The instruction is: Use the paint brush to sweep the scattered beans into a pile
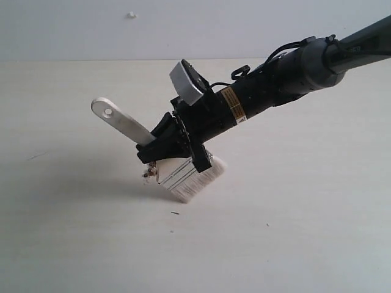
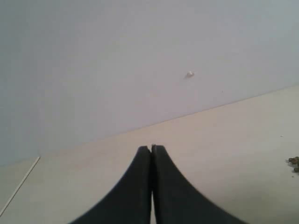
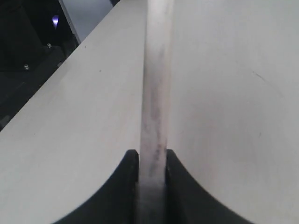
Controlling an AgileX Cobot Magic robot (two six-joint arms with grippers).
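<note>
Two hands: the right hand (image 3: pixel 151 157) grasps the paint brush (image 1: pixel 178 173) beside the beans (image 1: pixel 147 177), the left hand (image 2: pixel 151 150) clenched.

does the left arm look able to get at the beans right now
Probably yes: the table between the shut left pincer and the beans shows nothing in the way; the paint brush stands on their other side.

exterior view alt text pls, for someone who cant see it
The right gripper, reaching in from the upper right, holds the paint brush tilted, bristles on the pale table. A few beans sit beside the brush's metal band.
</note>
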